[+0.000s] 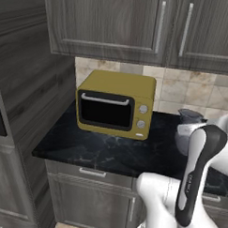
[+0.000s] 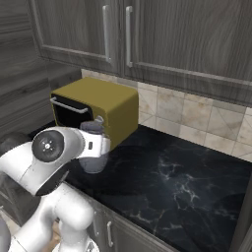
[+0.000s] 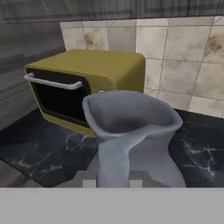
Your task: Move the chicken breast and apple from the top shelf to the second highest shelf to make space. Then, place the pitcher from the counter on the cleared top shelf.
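On counter (image 2: 187, 182), right of yellow oven (image 1: 115, 104): pitcher (image 3: 131, 140) seen close under hand. Gripper (image 2: 98, 145) closed tight at pitcher; hold on pitcher not confirmed.

— Glossy white arm (image 1: 197, 185), rounded links, fat like tubes?
— Yes. Dark grey band along one link, black at the joints, round grey cap with a small centre hub (image 2: 47, 145).
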